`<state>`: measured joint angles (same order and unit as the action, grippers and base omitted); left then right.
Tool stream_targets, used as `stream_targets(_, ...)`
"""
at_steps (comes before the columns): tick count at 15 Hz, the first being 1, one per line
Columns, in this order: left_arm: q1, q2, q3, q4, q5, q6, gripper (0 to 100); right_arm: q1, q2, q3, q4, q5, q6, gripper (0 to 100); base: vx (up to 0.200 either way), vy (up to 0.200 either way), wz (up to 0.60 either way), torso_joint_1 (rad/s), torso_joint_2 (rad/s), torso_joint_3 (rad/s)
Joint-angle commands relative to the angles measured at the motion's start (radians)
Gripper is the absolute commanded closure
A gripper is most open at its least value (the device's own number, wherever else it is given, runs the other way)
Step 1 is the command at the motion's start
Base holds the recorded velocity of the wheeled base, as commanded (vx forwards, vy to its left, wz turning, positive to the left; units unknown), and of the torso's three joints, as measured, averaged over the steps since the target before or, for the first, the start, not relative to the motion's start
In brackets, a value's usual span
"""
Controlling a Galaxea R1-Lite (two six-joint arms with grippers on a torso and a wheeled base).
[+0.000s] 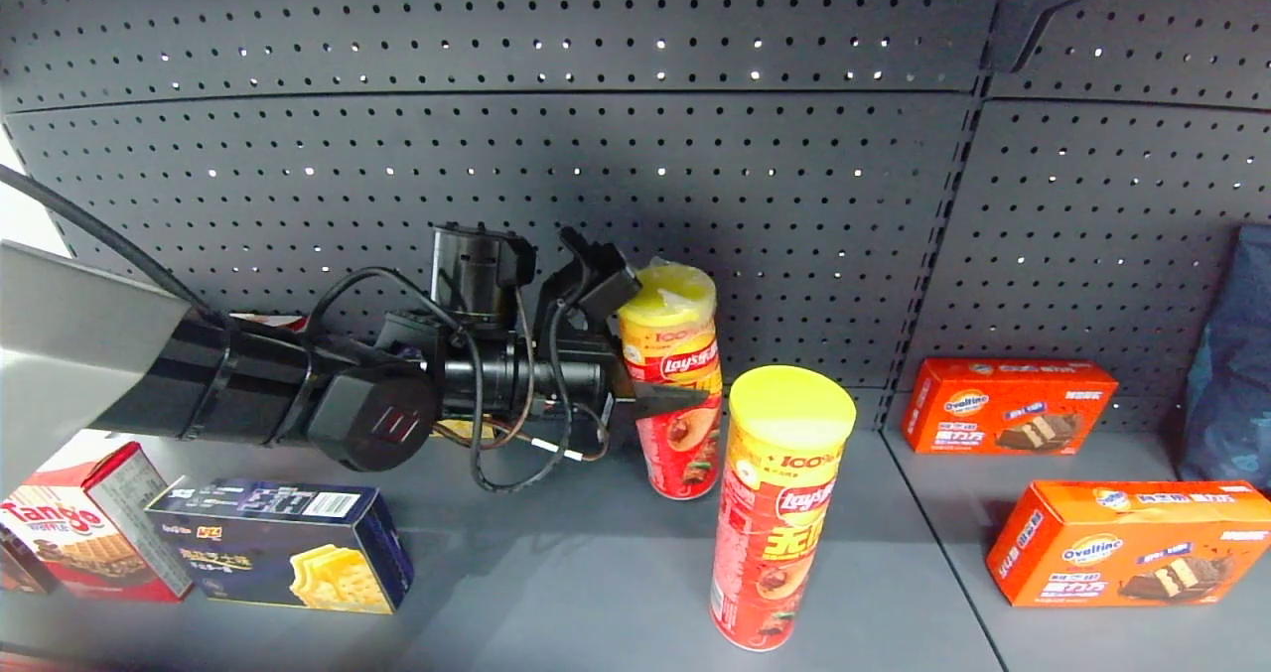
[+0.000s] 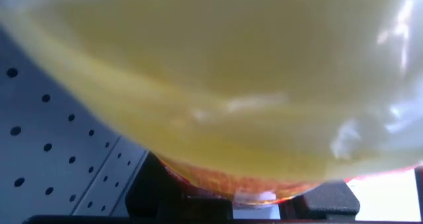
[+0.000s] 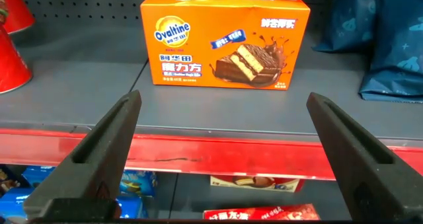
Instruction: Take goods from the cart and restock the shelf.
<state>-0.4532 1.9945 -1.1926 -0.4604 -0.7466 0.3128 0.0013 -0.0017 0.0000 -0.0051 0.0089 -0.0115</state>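
Standing on shelf (image 1: 556, 573) near perforated back panel (image 1: 695, 205): chip can (image 1: 685, 434), yellow lid, red body. Left gripper (image 1: 645, 349) clamped on can's upper half, one finger behind lid, other across label. Second chip can (image 1: 779, 513) just in front and to right, upright, not touching. Navy box (image 1: 288, 543) and red wafer box (image 1: 89, 523) to left. Rear orange box (image 1: 1008, 404), front orange box (image 1: 1127, 543) and blue bag (image 1: 1231, 354) in right bay. Right gripper (image 3: 225, 158) spread wide, holding nothing, level with shelf's front edge, facing front orange box.
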Motion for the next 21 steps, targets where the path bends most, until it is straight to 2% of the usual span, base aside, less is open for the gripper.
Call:
stream_targets(1,0.001,0.001,0.002,0.000,0.000,0.002,100,0.000,0.002,0.000,-0.001,0.000,-0.001,0,0.000,0.000,0.00,0.000,0.00,0.000)
stream_targets(12,-0.002,0.066,0.001,0.000,0.000,0.003,100,0.000,0.002,0.000,-0.001,0.000,-0.002,0,0.000,0.000,0.00,0.000,0.00,0.000)
stream_targets(16,-0.009,0.070,-0.047,0.003,-0.002,0.003,100,0.000,0.002,0.000,-0.001,0.000,-0.002,0,0.000,0.000,0.00,0.000,0.00,0.000)
stream_targets(18,-0.001,0.069,-0.065,0.046,0.000,0.003,100,0.000,0.002,0.000,-0.001,0.000,-0.002,0,0.000,0.000,0.00,0.000,0.00,0.000)
stream_targets(19,0.001,0.069,-0.091,0.080,0.000,0.008,100,0.000,0.002,0.000,-0.001,0.000,-0.002,0,0.000,0.000,0.00,0.000,0.00,0.000)
stream_targets(21,0.004,0.069,-0.137,0.154,0.000,0.055,100,0.000,0.002,0.000,-0.001,0.000,-0.002,0,0.000,0.000,0.00,0.000,0.00,0.000)
